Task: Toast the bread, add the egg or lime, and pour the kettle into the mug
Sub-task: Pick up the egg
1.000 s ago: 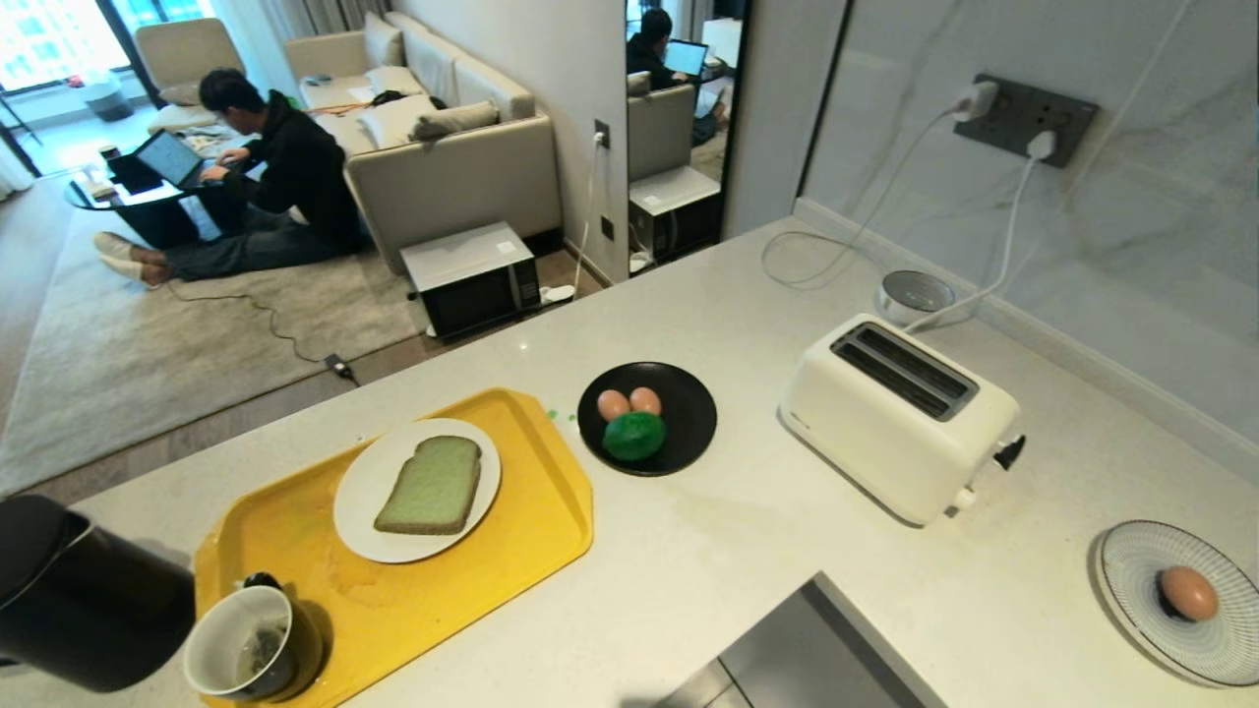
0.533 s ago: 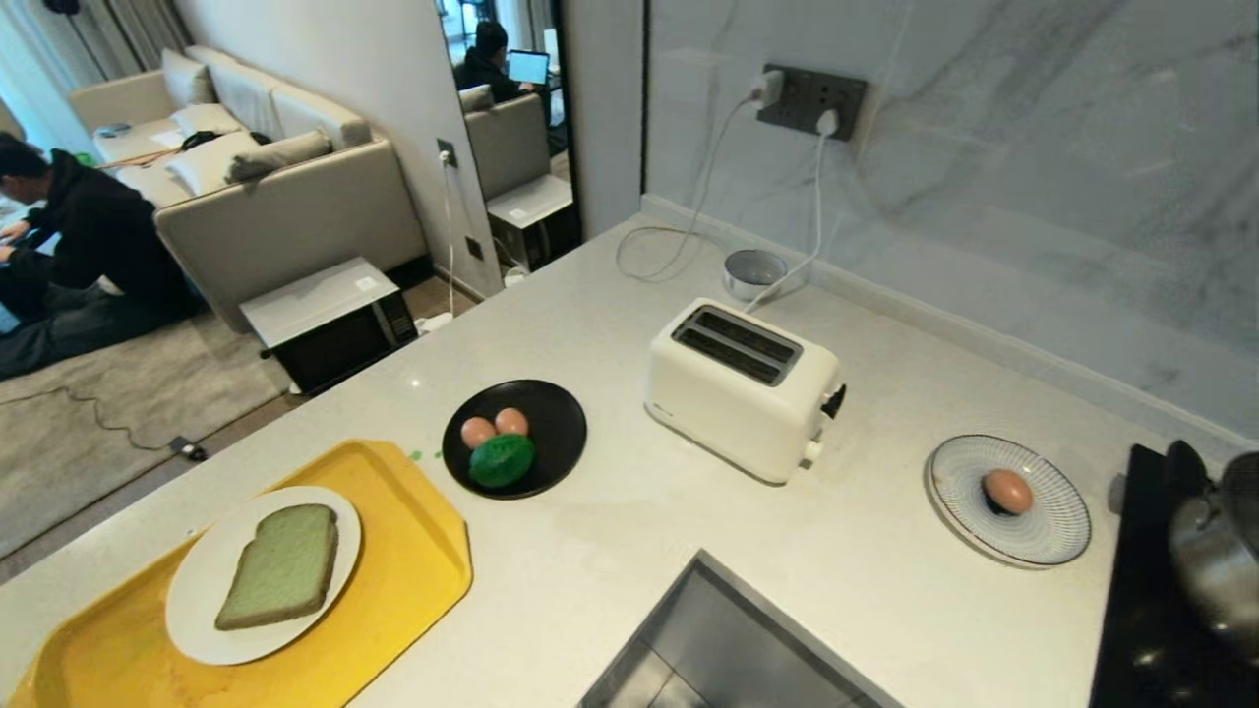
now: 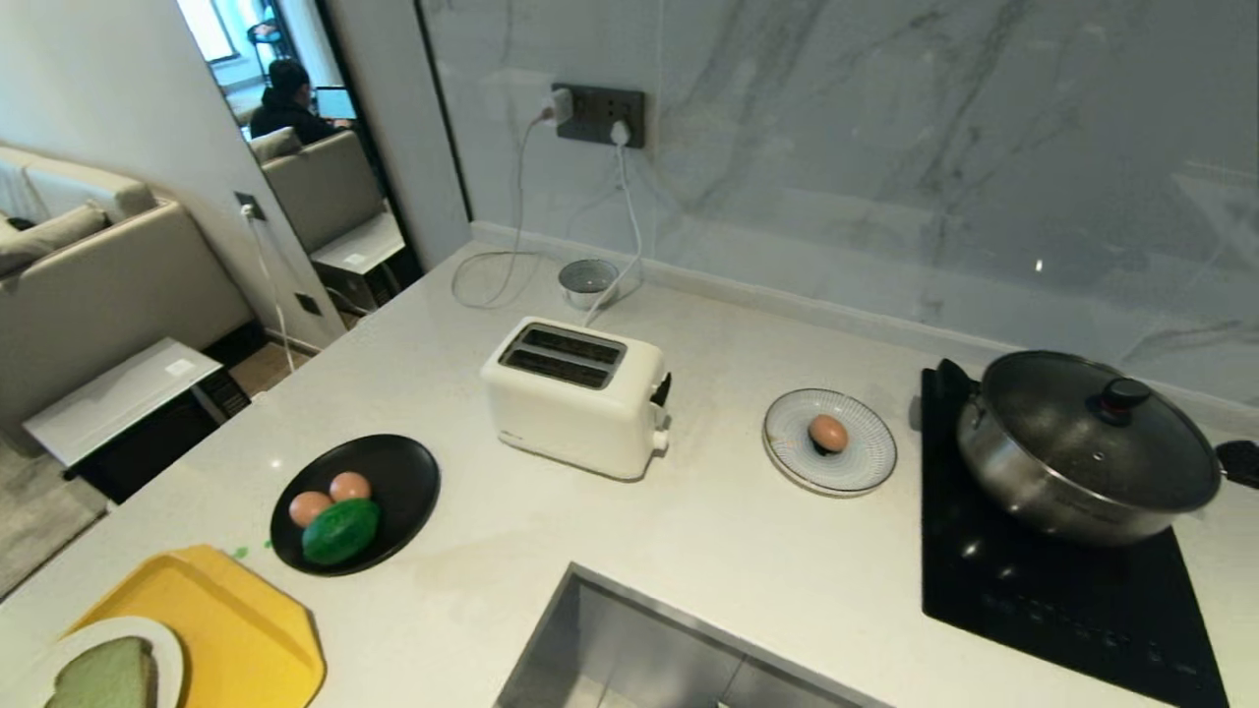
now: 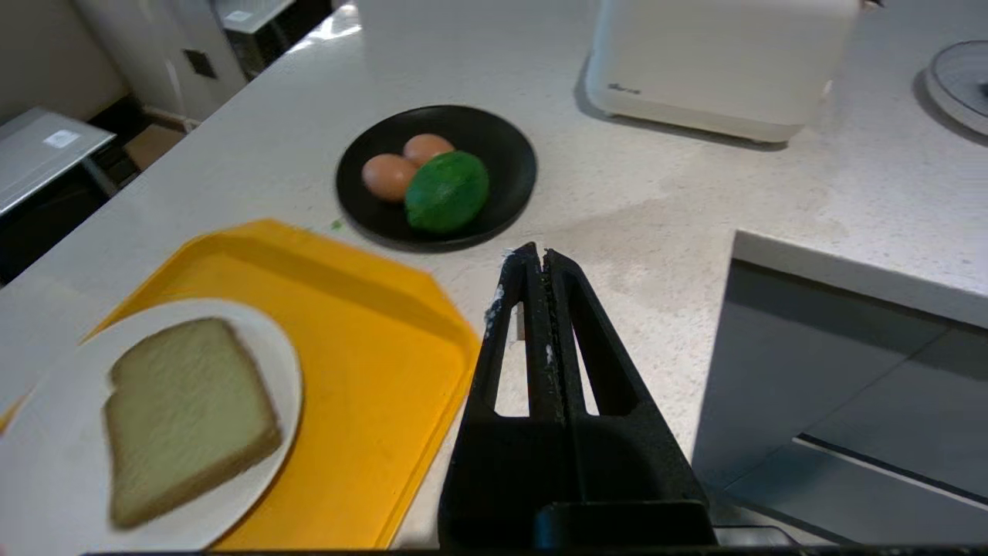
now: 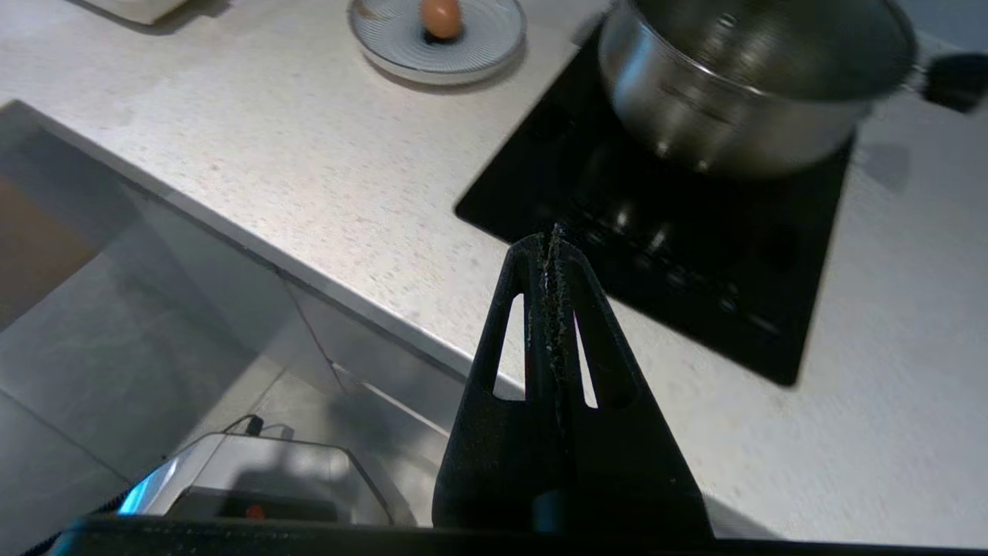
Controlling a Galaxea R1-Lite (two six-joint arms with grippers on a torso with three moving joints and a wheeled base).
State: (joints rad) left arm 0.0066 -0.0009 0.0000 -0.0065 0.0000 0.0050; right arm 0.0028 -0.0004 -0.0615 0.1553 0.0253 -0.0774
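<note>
You are looking at the bread (image 4: 189, 413) lying flat on a white plate (image 4: 46, 463), which is sitting on the yellow tray (image 4: 370, 332) at the near left end of the counter (image 3: 708, 531). Taking the toaster (image 3: 578, 393) as your landmark, the tray is sitting well to its left and nearer to you. Between tray and toaster a black plate (image 3: 403, 472) is carrying the lime (image 3: 340, 530) and, touching it on the far side, two eggs (image 3: 329, 497) lying side by side. The single egg (image 3: 827, 432) is resting in the middle of a striped plate (image 3: 866, 462) just to the right of the toaster. You are not seeing the kettle or the mug in any view.

Behind the toaster a small grey bowl (image 3: 588, 278) is sitting near the wall, and two white cords are running up to the wall socket (image 3: 598, 114). Further right of the toaster, past the striped plate, a steel pot (image 3: 1082, 452) with a glass lid is standing on the black hob (image 3: 1043, 590). In front of the toaster the sink (image 3: 649, 649) is opening into the counter.

Your left gripper (image 4: 537, 259) is hanging over the counter beside the tray's corner, fingers pressed together and holding nothing. Your right gripper (image 5: 553, 241) is hanging over the near edge of the hob, fingers together too, also holding nothing.
</note>
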